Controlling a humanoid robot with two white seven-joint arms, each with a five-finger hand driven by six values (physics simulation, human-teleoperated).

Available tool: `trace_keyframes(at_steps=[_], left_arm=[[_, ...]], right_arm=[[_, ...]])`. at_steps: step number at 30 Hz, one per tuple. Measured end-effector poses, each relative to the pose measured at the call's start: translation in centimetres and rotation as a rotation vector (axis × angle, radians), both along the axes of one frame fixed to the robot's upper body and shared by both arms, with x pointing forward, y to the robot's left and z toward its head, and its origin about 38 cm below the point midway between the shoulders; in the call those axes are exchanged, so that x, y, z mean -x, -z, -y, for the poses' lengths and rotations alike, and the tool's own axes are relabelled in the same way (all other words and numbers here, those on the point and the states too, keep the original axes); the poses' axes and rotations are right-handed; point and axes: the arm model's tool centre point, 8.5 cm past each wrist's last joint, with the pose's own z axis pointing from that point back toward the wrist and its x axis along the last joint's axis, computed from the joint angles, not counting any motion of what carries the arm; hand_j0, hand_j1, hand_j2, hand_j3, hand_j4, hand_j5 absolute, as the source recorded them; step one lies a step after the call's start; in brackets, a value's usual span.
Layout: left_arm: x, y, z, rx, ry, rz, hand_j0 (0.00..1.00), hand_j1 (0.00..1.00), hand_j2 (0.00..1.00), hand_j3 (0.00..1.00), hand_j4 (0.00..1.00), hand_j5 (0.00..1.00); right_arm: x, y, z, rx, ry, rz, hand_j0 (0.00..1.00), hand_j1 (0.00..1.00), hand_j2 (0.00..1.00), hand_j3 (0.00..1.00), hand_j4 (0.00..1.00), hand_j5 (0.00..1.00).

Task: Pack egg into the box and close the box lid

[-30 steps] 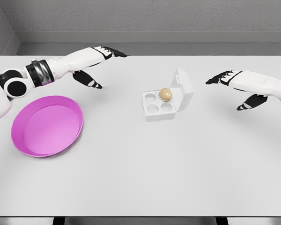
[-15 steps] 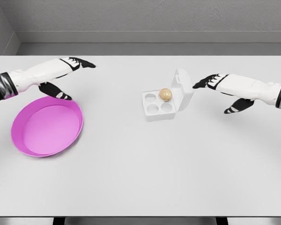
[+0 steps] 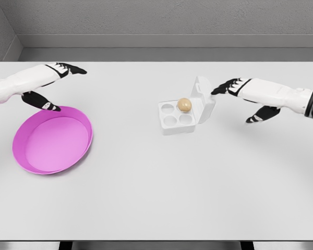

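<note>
The white box [image 3: 181, 115] serves as the reference landmark; it sits on the white tabletop [image 3: 156, 177] slightly right of centre.

Far left of the box, the left hand [image 3: 48, 83] hovers above the tabletop with its fingers extended and spread, holding nothing. Its thumb points down toward the far rim of the pink bowl [image 3: 52, 139].

The pink bowl rests on the tabletop well to the left of the box and somewhat nearer the camera. The bowl is apart from the box.

The box is open. Its base shows four round compartments. The egg [image 3: 184, 104] occupies the far right compartment. The lid [image 3: 203, 97] stands raised at the right side of the base, tilted back from it.

Immediately right of the box, the right hand [image 3: 245, 96] is extended flat with fingers straight and relaxed, holding nothing. Its fingertips [image 3: 216, 91] are just beside the upper edge of the lid; whether they touch it cannot be determined.
</note>
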Motion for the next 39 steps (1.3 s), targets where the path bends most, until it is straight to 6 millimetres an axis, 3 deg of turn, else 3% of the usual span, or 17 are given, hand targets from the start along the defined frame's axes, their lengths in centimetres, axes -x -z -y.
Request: trace_keyframes(at_steps=[7,11,14,22,39], left_arm=[[0.1,0.0,-0.2,0.003,-0.003,-0.002,1.0,1.0,1.0,1.0,1.0,1.0],[0.1,0.1,-0.2,0.003,-0.003,-0.005,1.0,1.0,1.0,1.0,1.0,1.0],[0.1,0.1,-0.2,0.002,-0.003,-0.006,1.0,1.0,1.0,1.0,1.0,1.0],[0.3,0.0,-0.7,-0.005,-0.012,-0.006,1.0,1.0,1.0,1.0,1.0,1.0],[0.4,-0.2,-1.2,-0.01,-0.023,-0.003,1.0,1.0,1.0,1.0,1.0,1.0]], right_arm=[[-1.2,0.1,2.2,0.003,0.072,-0.017,1.0,1.0,1.0,1.0,1.0,1.0],[-1.5,0.5,2.4,0.009,0.083,-0.028,1.0,1.0,1.0,1.0,1.0,1.0],[-2.0,-0.5,2.0,0.017,0.071,-0.006,1.0,1.0,1.0,1.0,1.0,1.0],[-2.2,1.0,0.0,0.042,0.029,-0.033,1.0,1.0,1.0,1.0,1.0,1.0],[-1.9,1.1,-1.2,0.043,-0.003,-0.027,1.0,1.0,1.0,1.0,1.0,1.0]])
